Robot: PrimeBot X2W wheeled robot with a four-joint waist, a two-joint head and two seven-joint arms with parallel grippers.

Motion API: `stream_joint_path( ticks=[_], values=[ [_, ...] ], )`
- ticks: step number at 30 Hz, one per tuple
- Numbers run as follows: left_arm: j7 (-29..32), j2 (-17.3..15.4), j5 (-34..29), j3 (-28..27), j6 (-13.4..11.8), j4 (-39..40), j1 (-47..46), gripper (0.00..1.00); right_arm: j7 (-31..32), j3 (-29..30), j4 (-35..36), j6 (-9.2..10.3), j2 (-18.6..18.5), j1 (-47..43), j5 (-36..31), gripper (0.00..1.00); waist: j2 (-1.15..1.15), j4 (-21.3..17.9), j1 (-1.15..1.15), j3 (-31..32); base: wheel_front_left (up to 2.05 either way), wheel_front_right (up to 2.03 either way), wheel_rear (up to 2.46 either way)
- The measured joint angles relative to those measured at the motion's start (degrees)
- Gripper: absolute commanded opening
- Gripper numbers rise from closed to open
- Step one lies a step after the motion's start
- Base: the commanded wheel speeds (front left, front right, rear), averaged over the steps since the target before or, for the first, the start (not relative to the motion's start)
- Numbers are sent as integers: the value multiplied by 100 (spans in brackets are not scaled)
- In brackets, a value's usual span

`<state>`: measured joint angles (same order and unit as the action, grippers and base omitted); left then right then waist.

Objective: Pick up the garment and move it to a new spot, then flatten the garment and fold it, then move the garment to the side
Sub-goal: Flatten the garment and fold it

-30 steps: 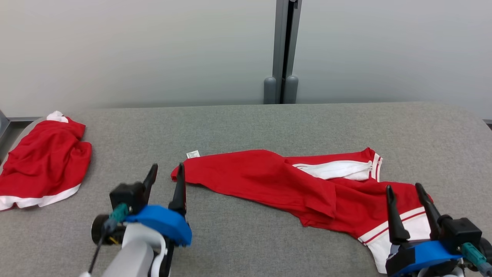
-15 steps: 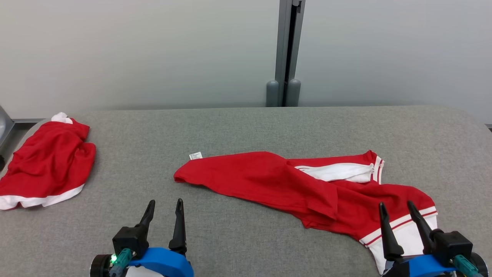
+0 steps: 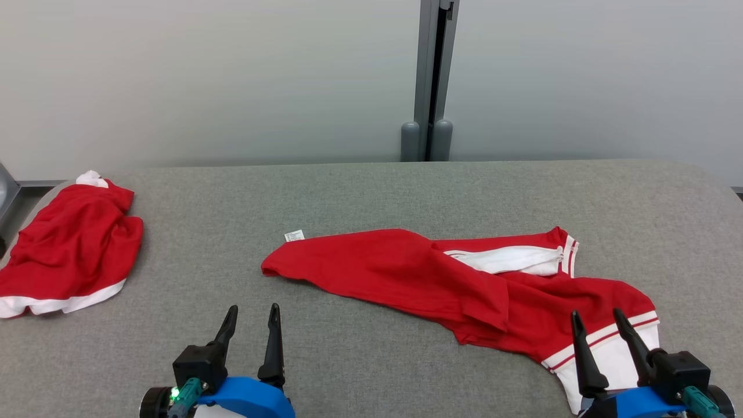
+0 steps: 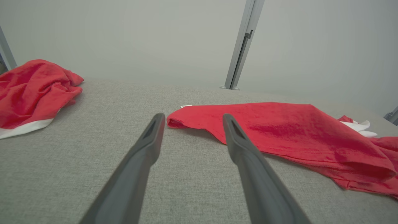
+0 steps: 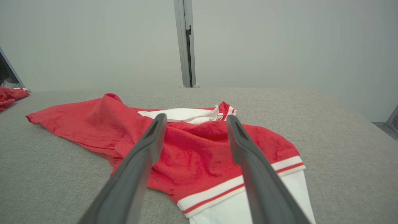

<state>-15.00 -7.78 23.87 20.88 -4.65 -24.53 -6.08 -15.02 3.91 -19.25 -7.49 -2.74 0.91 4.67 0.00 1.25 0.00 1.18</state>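
Note:
The garment (image 3: 441,278) is a red shirt with white, red-striped trim, lying crumpled across the middle and right of the grey table (image 3: 371,191); a small white tag sticks out at its far left corner. It also shows in the left wrist view as the garment (image 4: 279,130) and in the right wrist view as the garment (image 5: 186,146). My left gripper (image 3: 252,310) stands open near the front edge, short of the shirt's left tip, touching nothing. Over the white sleeve end at the front right, my right gripper (image 3: 598,316) is open and empty.
A second red garment with a white hem (image 3: 64,244) lies bunched at the table's far left edge, also seen as the red bundle (image 4: 31,93). A grey wall with a vertical metal post (image 3: 429,75) stands behind the table.
Both grippers have drawn back toward the front edge and lower in the head view. The left one came away from the shirt's left tip. The garment has not moved.

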Motion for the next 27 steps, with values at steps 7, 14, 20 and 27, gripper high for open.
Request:
stream_joint_path(
  ticks=[7, 14, 20, 27],
  values=[
    [0, 2, -18, -4, -1, -90, -1, 100, 0, 0, -8, 0, 0, 2, 0, 100, 1, 14, 0, -11, 0, 0, 0],
    [0, -7, -20, -3, -35, -102, -11, 100, 0, -231, -218, 0, 0, 58, 96, 100, 1, 77, 0, -39, 0, 0, 0],
    [0, 12, -29, 33, -29, -116, -104, 100, -1, -613, -843, 0, 1, 442, 168, 100, 1, 267, 0, -107, 0, 0, 0],
    [0, 5, -33, 36, -31, -135, -228, 100, -1, -545, -1804, 0, 1, 1020, 408, 100, 1, 639, 0, -297, 0, 0, 0]
  ],
)
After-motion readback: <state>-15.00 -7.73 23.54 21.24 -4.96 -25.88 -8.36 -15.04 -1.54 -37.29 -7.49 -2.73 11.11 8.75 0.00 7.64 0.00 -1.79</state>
